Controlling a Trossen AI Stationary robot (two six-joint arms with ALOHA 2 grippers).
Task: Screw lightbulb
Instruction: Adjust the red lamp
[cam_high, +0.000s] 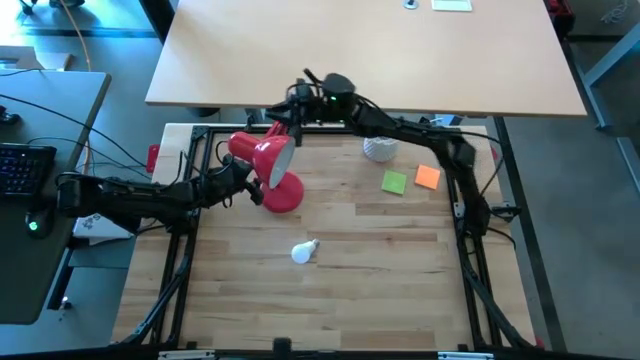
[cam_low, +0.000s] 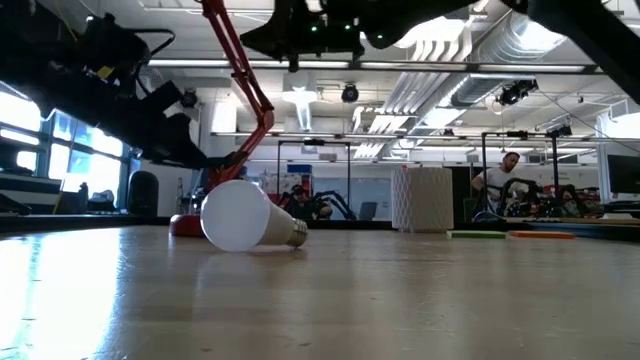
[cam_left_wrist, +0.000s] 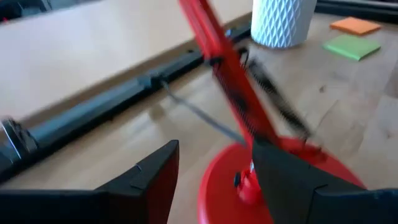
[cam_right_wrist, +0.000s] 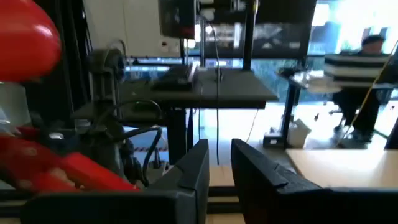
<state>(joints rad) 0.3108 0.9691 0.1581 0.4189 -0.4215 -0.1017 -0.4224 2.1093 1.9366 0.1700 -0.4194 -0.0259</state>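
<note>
– What's on the wooden table (cam_high: 380, 250)?
– The lightbulb (cam_high: 304, 251) lies near its middle. Left gripper (cam_high: 243, 180), jaws apart, by the red lamp (cam_high: 272, 170); right gripper (cam_high: 300, 100) slightly open.
– Low view?
– A person (cam_low: 500, 178) behind.

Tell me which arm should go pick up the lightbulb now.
Probably the left. The lightbulb lies loose on the table, near the middle. The left gripper, open, is by the red lamp's base, nearer the bulb. The right gripper is up at the far edge, behind the lamp's shade.
</note>
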